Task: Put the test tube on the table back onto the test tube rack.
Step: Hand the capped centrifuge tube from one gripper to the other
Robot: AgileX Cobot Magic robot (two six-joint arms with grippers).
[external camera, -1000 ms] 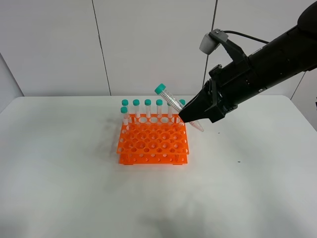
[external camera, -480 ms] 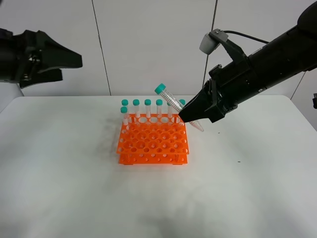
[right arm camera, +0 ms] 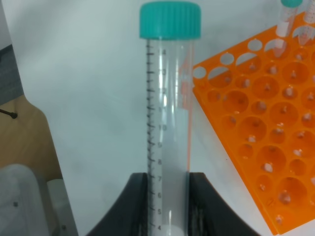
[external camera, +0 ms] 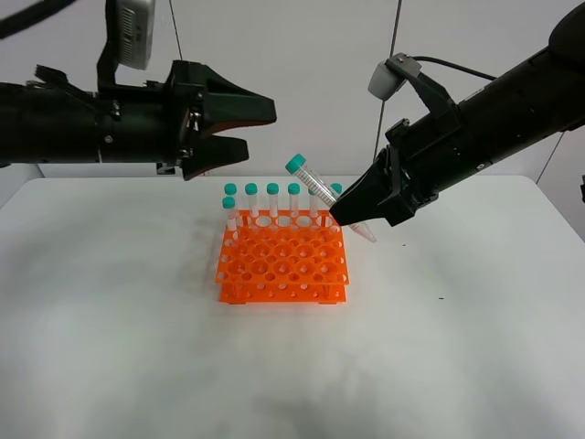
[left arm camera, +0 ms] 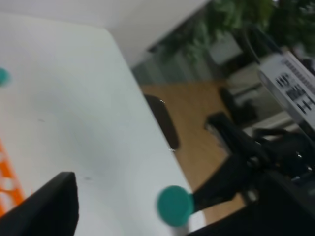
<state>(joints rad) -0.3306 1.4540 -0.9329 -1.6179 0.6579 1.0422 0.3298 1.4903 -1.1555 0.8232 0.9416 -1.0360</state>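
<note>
My right gripper (external camera: 353, 212) is shut on the test tube (external camera: 320, 193), a clear tube with a teal cap, held tilted above the back right corner of the orange test tube rack (external camera: 281, 261), with its tip past the rack's right side. In the right wrist view the tube (right arm camera: 170, 123) stands between the fingers (right arm camera: 139, 206). My left gripper (external camera: 261, 130) is open and empty, in the air above and left of the tube's cap. The left wrist view shows that cap (left arm camera: 174, 205) blurred. Several capped tubes (external camera: 272, 199) stand in the rack's back row.
The rack stands mid-table on the white table (external camera: 137, 347). The right arm (external camera: 484, 119) slants in from the upper right, the left arm (external camera: 82, 123) from the upper left. The left wrist view shows a rack edge (left arm camera: 7, 184) and the table's side edge (left arm camera: 147, 118).
The left arm has swung in from the left and reached right, its open gripper now near the tube's cap. The right arm and the tube have not moved.
</note>
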